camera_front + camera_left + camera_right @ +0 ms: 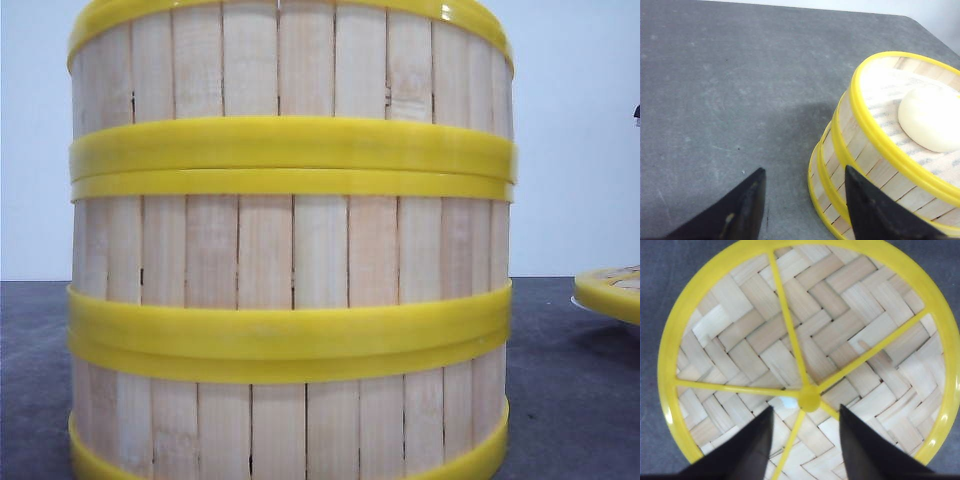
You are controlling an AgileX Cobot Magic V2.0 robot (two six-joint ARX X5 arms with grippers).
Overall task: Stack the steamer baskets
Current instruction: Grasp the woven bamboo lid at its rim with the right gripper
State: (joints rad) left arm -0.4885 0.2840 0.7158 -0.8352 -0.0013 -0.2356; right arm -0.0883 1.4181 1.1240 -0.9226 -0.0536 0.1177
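Right end effector point(802, 440) spread above the lid point(810, 352), left end effector point(802, 200) spread beside the stacked steamer baskets point(290, 250); I'd center on the lid's hub before closing.

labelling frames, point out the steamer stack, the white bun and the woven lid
steamer basket stack point(290, 240): front view, slat wall of the middle basket
white bun point(932, 120): left wrist view, its domed top
woven lid point(855, 315): right wrist view, woven bamboo panel between yellow spokes
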